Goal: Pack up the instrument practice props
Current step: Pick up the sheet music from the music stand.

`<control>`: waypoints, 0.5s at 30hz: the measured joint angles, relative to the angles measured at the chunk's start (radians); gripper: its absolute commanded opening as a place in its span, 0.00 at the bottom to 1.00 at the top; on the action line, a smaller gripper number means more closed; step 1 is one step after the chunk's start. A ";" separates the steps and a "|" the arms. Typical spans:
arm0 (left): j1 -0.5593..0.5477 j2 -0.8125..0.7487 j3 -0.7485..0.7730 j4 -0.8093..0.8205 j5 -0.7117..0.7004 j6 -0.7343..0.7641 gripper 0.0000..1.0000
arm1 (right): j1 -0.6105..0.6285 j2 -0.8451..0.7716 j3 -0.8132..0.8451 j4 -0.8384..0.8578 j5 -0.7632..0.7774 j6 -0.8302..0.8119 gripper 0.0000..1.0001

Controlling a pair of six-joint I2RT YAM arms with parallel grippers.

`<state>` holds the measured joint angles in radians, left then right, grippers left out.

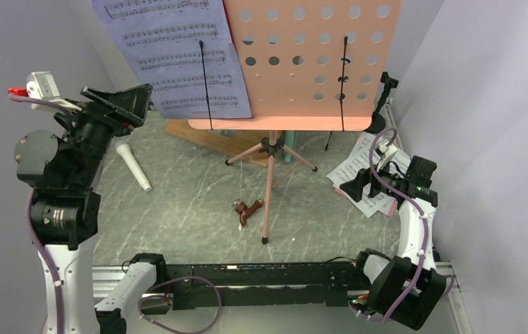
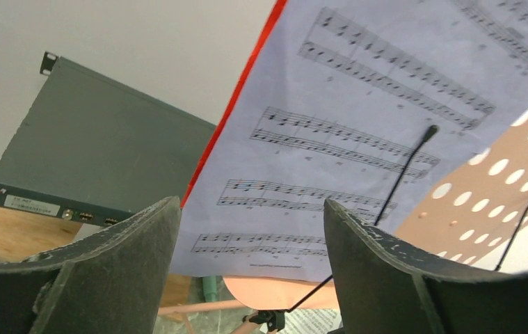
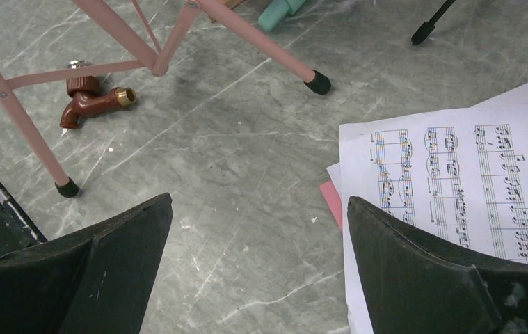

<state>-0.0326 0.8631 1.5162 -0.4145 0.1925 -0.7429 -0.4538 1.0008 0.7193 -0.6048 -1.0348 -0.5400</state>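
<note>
The pink perforated music desk point(image 1: 309, 62) stands at the back on pink tripod legs point(image 1: 269, 181). A white sheet-music page point(image 1: 177, 56) with a red edge leans on its left side, under a thin black clip arm. My left gripper point(image 1: 142, 104) is raised, open and empty, and points at that page point(image 2: 358, 139). More pages point(image 1: 369, 170) lie on the table at the right. My right gripper point(image 1: 350, 189) is open and empty, low over the table, its right finger over the pages' point(image 3: 469, 174) left edge. A white microphone point(image 1: 133, 165) lies at the left. A mint microphone point(image 3: 278, 12) lies behind the tripod.
A dark grey flat metal box point(image 2: 101, 160) leans on a wooden board point(image 1: 198, 136) behind the stand. A small brown tap-shaped piece point(image 1: 247, 209) lies beside the front tripod leg. A black mic mount point(image 1: 386, 90) stands at the back right. Walls close in on both sides.
</note>
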 measured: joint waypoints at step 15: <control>0.000 0.032 0.019 0.014 0.046 -0.005 0.65 | 0.000 0.000 0.000 0.000 0.000 0.000 1.00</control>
<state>-0.0326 0.8951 1.5356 -0.4007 0.2382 -0.7483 -0.4538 1.0008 0.7193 -0.6048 -1.0344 -0.5400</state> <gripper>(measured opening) 0.653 0.994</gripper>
